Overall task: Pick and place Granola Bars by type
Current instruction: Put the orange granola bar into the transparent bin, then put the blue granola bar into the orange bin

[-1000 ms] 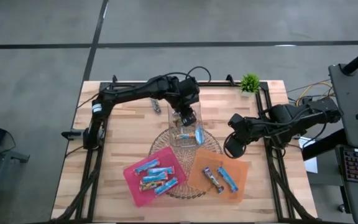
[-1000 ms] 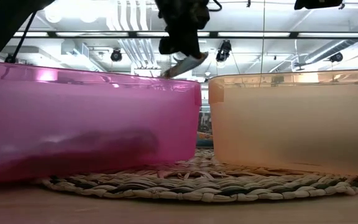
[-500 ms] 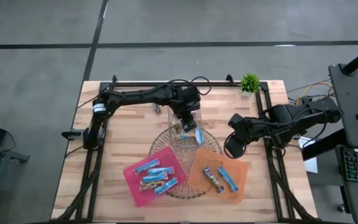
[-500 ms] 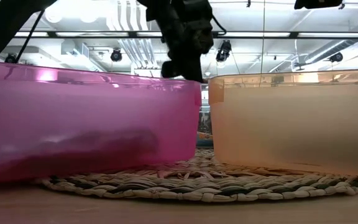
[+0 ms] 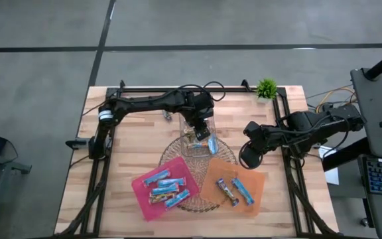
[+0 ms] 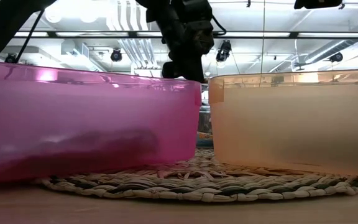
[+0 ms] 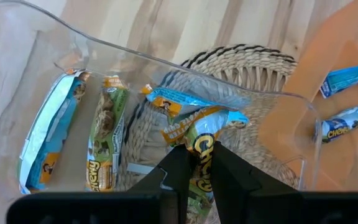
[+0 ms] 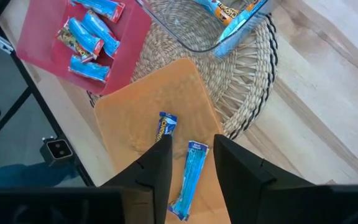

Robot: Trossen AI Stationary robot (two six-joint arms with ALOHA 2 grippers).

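My left gripper point(image 5: 199, 133) reaches down into the clear plastic box point(image 5: 196, 143) on the woven mat and is shut on a yellow-and-blue wrapped granola bar point(image 7: 201, 140). Three more bars lie on the box's floor: a blue-white one point(image 7: 45, 140), a green-tan one point(image 7: 104, 146) and a light blue one point(image 7: 166, 99). Several blue bars lie in the pink tray point(image 5: 146, 194), and a few in the orange tray point(image 5: 212, 192). My right gripper point(image 8: 194, 168) is open and empty above the orange tray point(image 8: 142, 106). My left gripper pinches the yellow-and-blue bar at its printed middle point(image 7: 200, 155) between its two fingers. The fingers come from above, pointing down into the clear box. The bar lies on the other bars in the box, its blue end point(image 7: 232, 117) sticking out beyond the fingers.
The woven round mat point(image 5: 225, 154) carries the box and both trays. A small green plant point(image 5: 266, 87) stands at the table's far right. The box's clear walls point(image 7: 166, 62) stand around my left gripper. The trays' walls fill the low view point(image 6: 92, 118).
My left gripper has gone down into the clear box while its arm stretched out lower; over the last half second it has kept still. My right arm has kept still.
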